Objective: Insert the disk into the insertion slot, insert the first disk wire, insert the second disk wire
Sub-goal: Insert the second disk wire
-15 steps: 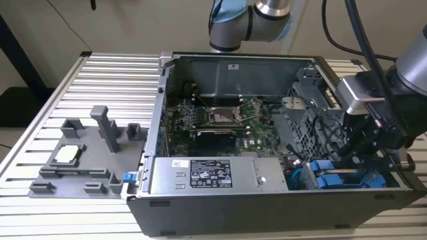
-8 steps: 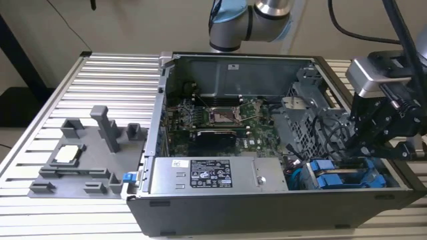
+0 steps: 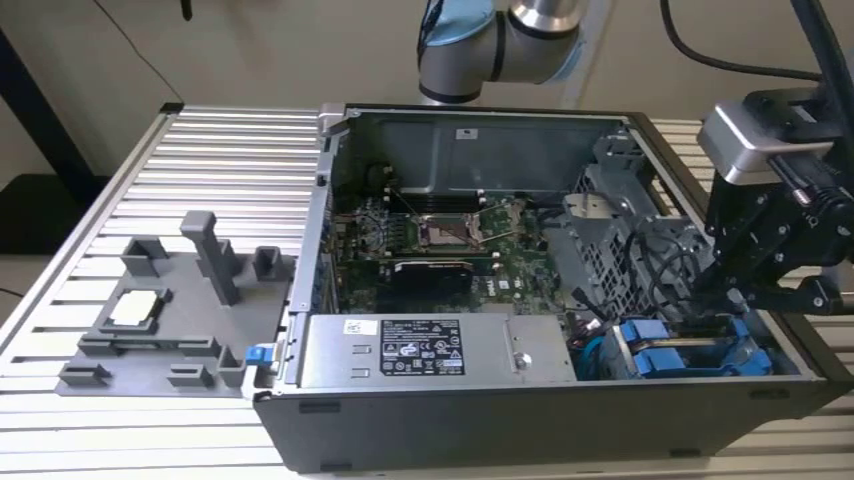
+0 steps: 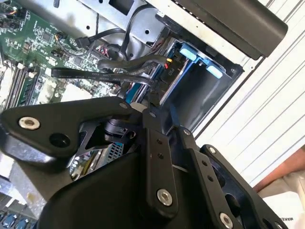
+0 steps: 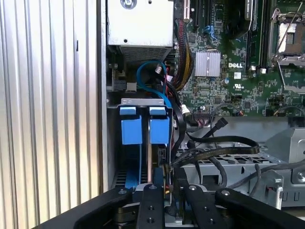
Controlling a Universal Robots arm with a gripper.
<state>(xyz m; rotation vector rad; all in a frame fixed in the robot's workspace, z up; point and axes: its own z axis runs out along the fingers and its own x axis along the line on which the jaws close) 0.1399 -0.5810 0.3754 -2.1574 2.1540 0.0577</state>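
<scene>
Inside the computer case (image 3: 441, 420), the disk (image 5: 158, 129) sits in its slot (beside another blue carrier (image 5: 130, 128)). Just behind its cable end hovers the gripper (image 5: 167, 188). Whether the claw grasps a wire, I cannot tell.

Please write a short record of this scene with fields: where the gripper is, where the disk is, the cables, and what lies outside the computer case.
gripper position: gripper low inside the open computer case, at the drive bay on the exterior view's right
disk: blue carrier frames sit side by side in the bay, seen in the first wrist view
cables: black cables run beside the bay, close to the gripper
outside the case: grey fixture on the slatted table, at the exterior view's left
</scene>
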